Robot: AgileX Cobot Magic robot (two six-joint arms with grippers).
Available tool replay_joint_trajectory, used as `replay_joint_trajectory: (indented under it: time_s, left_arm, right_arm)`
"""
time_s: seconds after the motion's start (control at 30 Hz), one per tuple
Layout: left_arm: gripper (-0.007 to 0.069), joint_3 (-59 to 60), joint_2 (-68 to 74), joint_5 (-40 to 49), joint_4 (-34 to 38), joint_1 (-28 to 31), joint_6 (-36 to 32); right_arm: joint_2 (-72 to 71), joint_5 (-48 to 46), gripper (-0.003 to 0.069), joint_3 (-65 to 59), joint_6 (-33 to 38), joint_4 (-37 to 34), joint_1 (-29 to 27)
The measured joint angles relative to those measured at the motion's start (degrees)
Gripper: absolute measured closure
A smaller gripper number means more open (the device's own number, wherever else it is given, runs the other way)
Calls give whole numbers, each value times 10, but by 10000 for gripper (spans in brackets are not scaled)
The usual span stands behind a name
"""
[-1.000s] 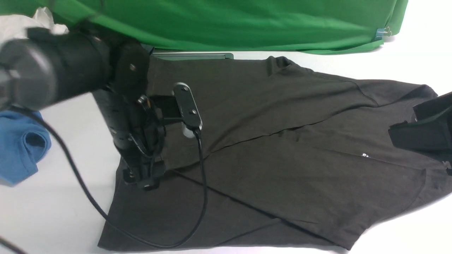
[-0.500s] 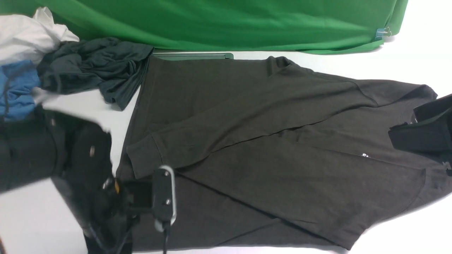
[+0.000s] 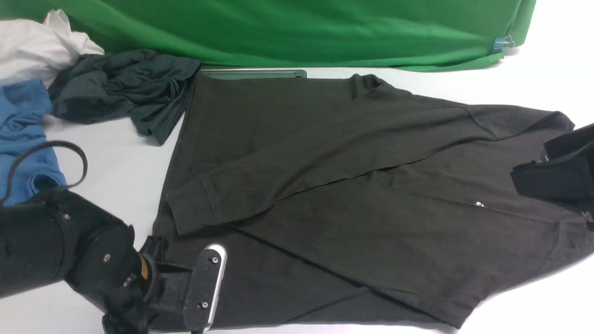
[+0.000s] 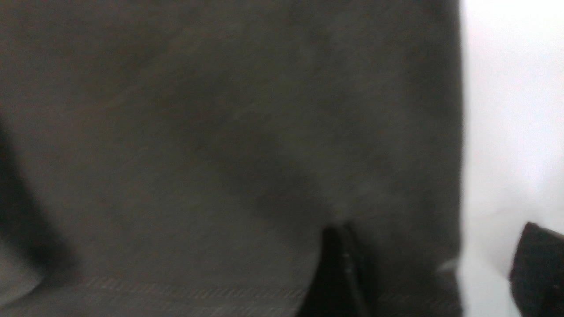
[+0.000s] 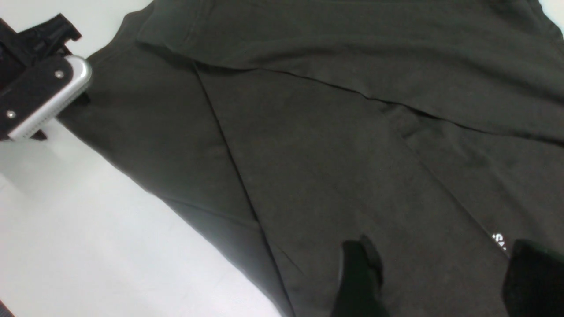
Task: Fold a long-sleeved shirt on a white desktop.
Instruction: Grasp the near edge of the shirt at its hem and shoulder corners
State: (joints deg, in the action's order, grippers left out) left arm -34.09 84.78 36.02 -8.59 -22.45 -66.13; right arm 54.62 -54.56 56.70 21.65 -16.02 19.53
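Left gripper (image 4: 432, 246): jaws wide apart, straddling one edge of the long-sleeved shirt (image 3: 348, 199). Shirt: dark brownish-black, flat on the white desktop (image 3: 116, 153), one sleeve folded across the body. Right gripper (image 5: 440, 246): jaws wide, near the chest print.

Wrinkled green cloth backdrop (image 3: 287, 32) runs across the far side, its bottom edge draped onto the white table (image 3: 533, 301), with a small blue clip (image 3: 503, 44) with wire handles at its right end. A thin grey-green bar (image 3: 253, 73) lies at the foot of the cloth. Light is bright and even; the table looks washed out at the far right, and shadows are soft.
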Motion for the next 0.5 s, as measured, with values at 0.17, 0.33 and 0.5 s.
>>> replay_joint_trajectory:
  time_s: [0.17, 0.33, 0.5]
  left_arm:
    - [405, 3, 1, -38, -73, 0, 73]
    - [585, -10, 1, 22, -48, 0, 135]
    - [594, -68, -59, 181, 52, 0, 145]
  right_arm:
    - [0, 4, 242, 0, -1, 0, 0]
    - [1, 6, 242, 0, -10, 1, 0]
    - [23, -15, 242, -6, -16, 5, 0]
